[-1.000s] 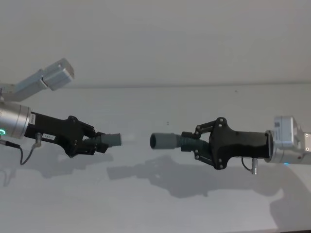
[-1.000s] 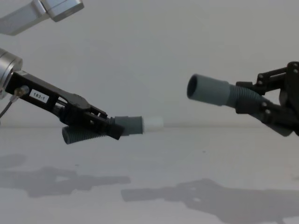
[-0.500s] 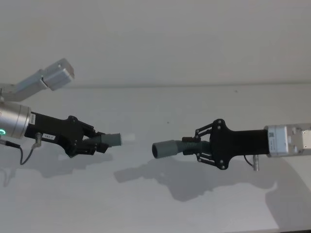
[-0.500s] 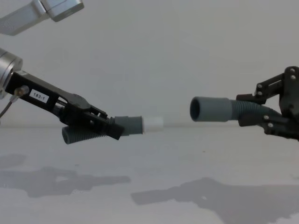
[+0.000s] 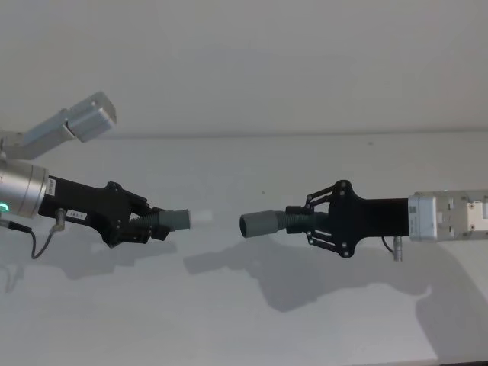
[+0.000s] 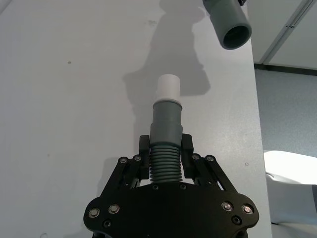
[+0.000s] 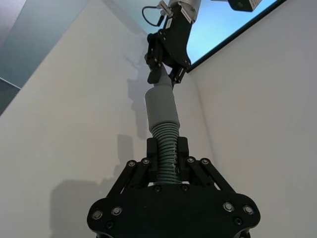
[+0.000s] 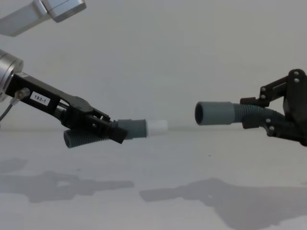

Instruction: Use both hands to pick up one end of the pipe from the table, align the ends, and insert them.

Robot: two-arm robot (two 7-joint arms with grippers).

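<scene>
Above the white matt table (image 5: pixel 244 164), both pieces lie level: the short ribbed grey hose (image 5: pixel 175 220) pinched in my left gripper (image 5: pixel 156 226), its white plug (image 5: pixel 200 219) facing the open-cuffed grey hose (image 5: pixel 267 223) pinched in my right gripper (image 5: pixel 311 226).

left gripper (image 8: pixel 112 130) at left, above bench (image 8: pixel 158 160), jaws clamped on short hose piece (image 8: pixel 86 138); its white plug (image 8: pixel 157 127) points right. right gripper (image 8: pixel 250 114) at right edge, jaws clamped on longer hose piece (image 8: pixel 241 111); open cuff (image 8: pixel 216 113) faces plug, slightly higher, apart.
</scene>
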